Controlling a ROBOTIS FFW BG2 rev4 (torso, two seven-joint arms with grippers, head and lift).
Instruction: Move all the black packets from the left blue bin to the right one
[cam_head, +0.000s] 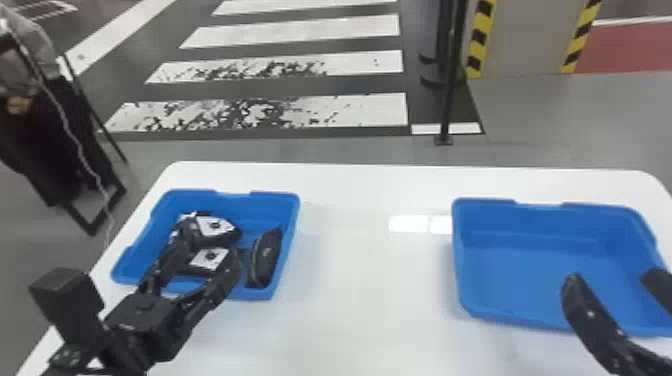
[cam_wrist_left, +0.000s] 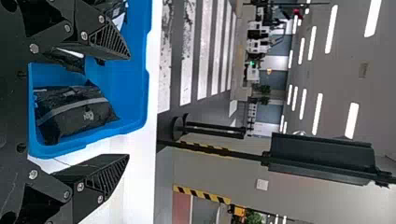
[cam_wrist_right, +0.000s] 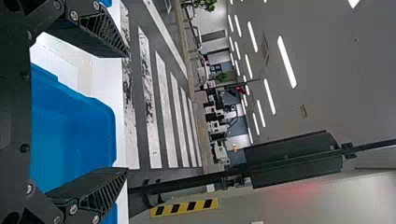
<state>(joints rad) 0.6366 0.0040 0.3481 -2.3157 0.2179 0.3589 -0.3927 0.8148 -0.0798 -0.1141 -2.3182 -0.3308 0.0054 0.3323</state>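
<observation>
My left gripper (cam_head: 202, 267) is over the front of the left blue bin (cam_head: 225, 197), fingers open, one on each side of a black packet with a white label (cam_head: 210, 257). Behind that lies another labelled packet (cam_head: 215, 226); a plain black packet (cam_head: 265, 257) leans by the bin's right wall. In the left wrist view, the left gripper (cam_wrist_left: 128, 105) has its fingers wide apart, with a black packet (cam_wrist_left: 77, 112) lying beyond them in the bin. My right gripper (cam_head: 612, 280) stands open over the front of the right blue bin (cam_head: 540, 272), which holds no packets. The right wrist view has that gripper (cam_wrist_right: 127, 112).
Both bins stand on a white table (cam_head: 370, 270), with a broad stretch of tabletop between them. A black pole (cam_head: 450, 85) stands on the floor behind the table. A person is beyond the table's left side, near a dark frame (cam_head: 95, 215).
</observation>
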